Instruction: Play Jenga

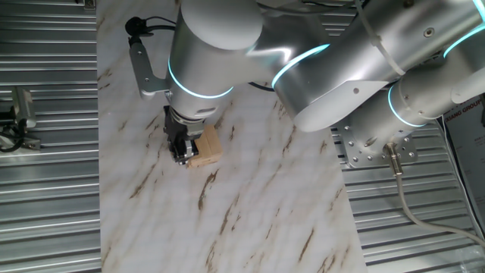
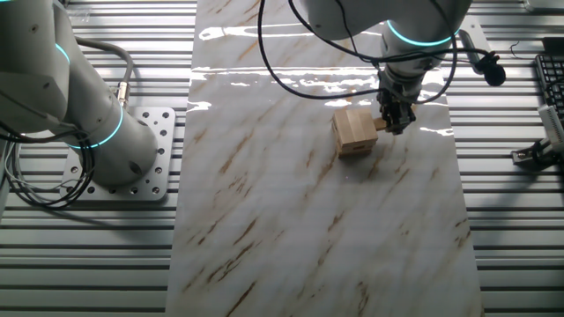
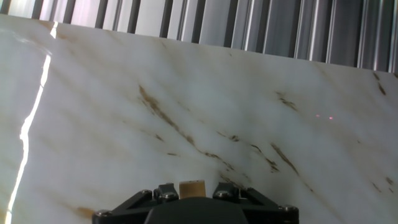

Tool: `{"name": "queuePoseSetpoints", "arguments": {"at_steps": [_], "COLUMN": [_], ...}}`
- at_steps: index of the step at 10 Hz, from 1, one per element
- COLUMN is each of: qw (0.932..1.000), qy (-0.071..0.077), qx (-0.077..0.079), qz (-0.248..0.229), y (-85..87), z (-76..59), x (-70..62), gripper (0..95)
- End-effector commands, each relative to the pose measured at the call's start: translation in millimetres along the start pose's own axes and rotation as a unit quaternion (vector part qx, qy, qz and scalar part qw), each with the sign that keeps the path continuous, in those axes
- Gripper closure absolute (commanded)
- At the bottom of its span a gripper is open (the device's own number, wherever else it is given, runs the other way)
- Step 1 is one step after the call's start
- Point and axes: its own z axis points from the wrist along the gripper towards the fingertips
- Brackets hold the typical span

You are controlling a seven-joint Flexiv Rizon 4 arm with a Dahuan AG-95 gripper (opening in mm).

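Jenga (image 2: 355, 130) unmarked | claw (image 2: 391, 121) grips one block's end

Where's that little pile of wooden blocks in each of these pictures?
One fixed view: Jenga stack left of centre, beside the gripper.
Other fixed view: upper middle-right, left of the gripper.
Hand view: only one block end at bottom centre, between the fingers.
Shared landmark: the marble tabletop.

Light tan matt wooden Jenga stack (image 2: 354, 132) of plain blocks at upper centre; glossy white marble-look table top (image 2: 326, 229) with brown veins and glare; ribbed grey metal flooring (image 2: 88, 255) at both sides; smooth silver-grey arm shell (image 1: 364, 61); black matt gripper (image 1: 180, 148)
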Motion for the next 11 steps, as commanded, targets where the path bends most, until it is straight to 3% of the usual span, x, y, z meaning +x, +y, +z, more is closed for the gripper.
{"name": "queuePoseSetpoints", "arguments": {"at_steps": [1, 11], "qw": [1.0, 0.9999], "qy": [0.001, 0.011], "qx": [0.001, 0.0], "qz": [0.0, -0.001], "y": [0.2, 0.5], "z": [0.6, 4.9], "x": [-0.6, -1.3], "gripper": [57.0, 57.0]}}
